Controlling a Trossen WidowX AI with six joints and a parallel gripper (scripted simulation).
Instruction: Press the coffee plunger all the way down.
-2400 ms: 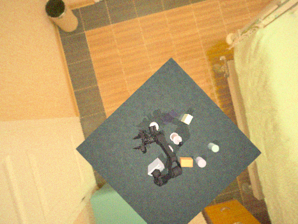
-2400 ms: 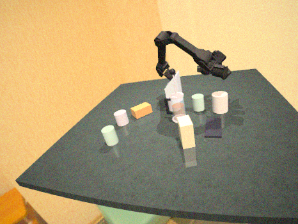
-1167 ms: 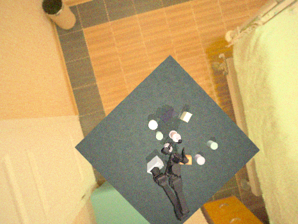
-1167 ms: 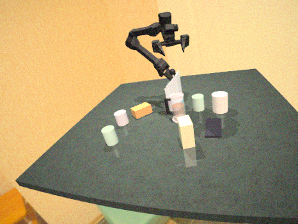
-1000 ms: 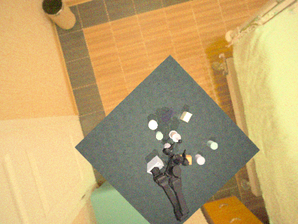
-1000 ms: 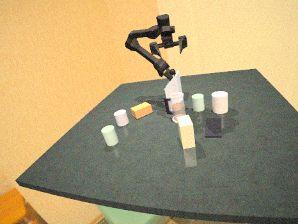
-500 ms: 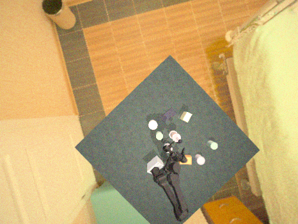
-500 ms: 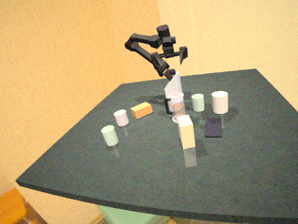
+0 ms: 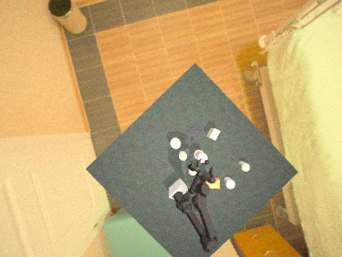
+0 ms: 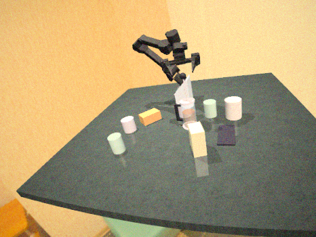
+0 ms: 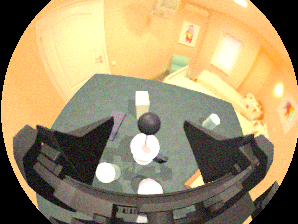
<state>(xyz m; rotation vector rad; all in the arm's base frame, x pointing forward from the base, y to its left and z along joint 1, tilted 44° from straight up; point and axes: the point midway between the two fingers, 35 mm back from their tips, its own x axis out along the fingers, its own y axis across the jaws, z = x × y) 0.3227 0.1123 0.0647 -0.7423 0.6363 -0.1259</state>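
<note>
Black and wide apart, the pincer's [image 9: 205, 164] [image 10: 182, 75] [image 11: 149, 121] fingers grip nothing; the round plunger knob [image 9: 207, 161] [image 10: 182, 76] [image 11: 149, 123] shows in the gap between them in the wrist view, with the clear coffee press [image 9: 198, 154] [image 10: 188, 113] [image 11: 145, 150] upright on the table below the pincer. I'd centre over the knob before closing or bearing down, then push slowly and straight along the rod, keeping the fingers off the handle [image 10: 177, 112] [image 11: 161, 159], since sideways force could tip the press.
</note>
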